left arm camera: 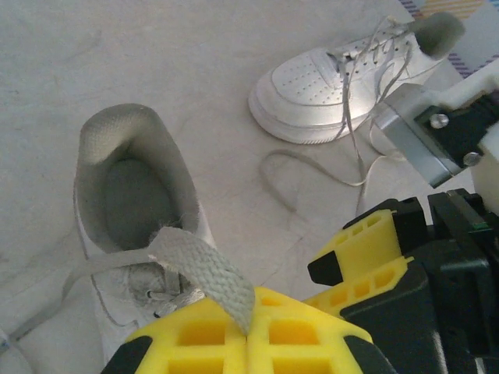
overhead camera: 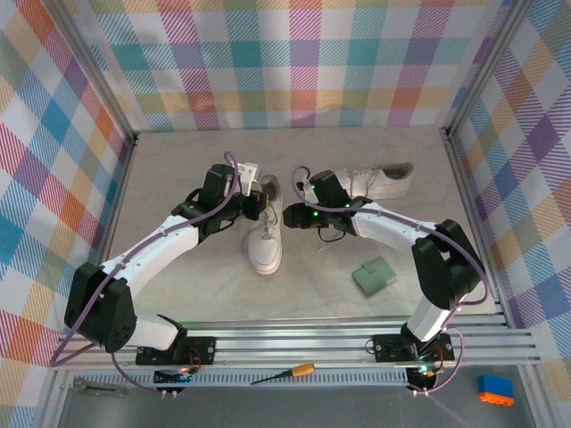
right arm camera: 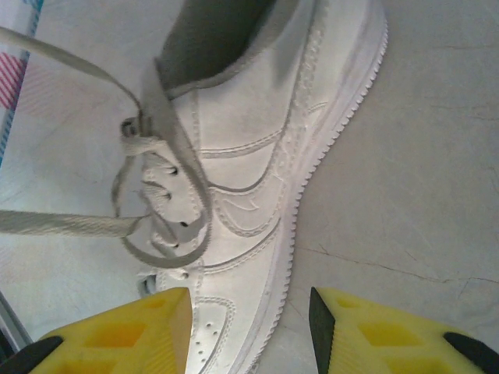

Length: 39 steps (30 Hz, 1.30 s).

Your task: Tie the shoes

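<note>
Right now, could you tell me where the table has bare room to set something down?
Bare table lies in the far-left corner, along the back wall, and near the front rail between the near shoe and the green pad. It is crowded mid-table, where the left gripper, right gripper, laces and near shoe meet.

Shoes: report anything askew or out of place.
The white low-top sneaker mid-table lies lengthwise, while the second white sneaker sits crosswise at its far right, not paired. That one's untied white laces trail loose over the grey tabletop.
</note>
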{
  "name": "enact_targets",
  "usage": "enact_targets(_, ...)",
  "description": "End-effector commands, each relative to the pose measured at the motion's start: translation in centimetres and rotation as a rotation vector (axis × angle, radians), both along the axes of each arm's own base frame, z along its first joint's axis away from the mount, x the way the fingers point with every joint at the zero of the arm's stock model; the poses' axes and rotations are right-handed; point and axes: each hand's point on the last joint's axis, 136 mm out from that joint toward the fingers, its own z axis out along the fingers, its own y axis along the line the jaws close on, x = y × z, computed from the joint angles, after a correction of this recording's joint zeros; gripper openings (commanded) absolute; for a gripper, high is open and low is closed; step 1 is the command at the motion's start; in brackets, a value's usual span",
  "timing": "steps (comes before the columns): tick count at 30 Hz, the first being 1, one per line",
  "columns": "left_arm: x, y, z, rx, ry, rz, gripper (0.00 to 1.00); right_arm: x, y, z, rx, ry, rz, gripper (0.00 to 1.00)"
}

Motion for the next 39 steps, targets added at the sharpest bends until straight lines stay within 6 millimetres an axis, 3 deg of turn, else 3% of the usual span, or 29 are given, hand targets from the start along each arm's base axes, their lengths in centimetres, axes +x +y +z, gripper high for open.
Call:
enact_targets(1,1.0,0.3,1.0,0.030,-0.023,0.001,0.00,1.4,0.5,2.8,0.081,-0.076,-0.045,0.44)
enact_targets(6,1.8,0.3,1.0,0.009,0.045,0.062,0.00,0.0,1.5,5.5,0.217,-0.320,0.058,0.46)
enact_targets(9,2.1,0.1,1.3,-0.028,0.077,0.090,0.00,-0.9,2.8,6.1,0.236,-0.433,0.140,0.47)
enact_targets(16,2.0,0.1,0.4,-0.055,0.163,0.124,0.00,-1.7,5.2,8.2,0.330,-0.545,0.245,0.49)
enact_targets(30,1.8,-0.6,0.8,-0.097,0.179,0.100,0.00,1.2,7.4,7.3,0.315,-0.543,0.220,0.46)
enact_targets(33,1.6,-0.8,1.1,-0.110,0.180,0.087,0.00,1.8,7.4,7.0,0.300,-0.546,0.194,0.38)
enact_targets(37,1.1,-0.8,1.4,-0.119,0.165,0.072,0.00,2.5,6.5,6.8,0.276,-0.544,0.128,0.07)
enact_targets(39,1.1,0.3,1.4,-0.100,0.144,0.110,0.12,2.6,6.0,6.7,0.261,-0.531,0.098,0.00)
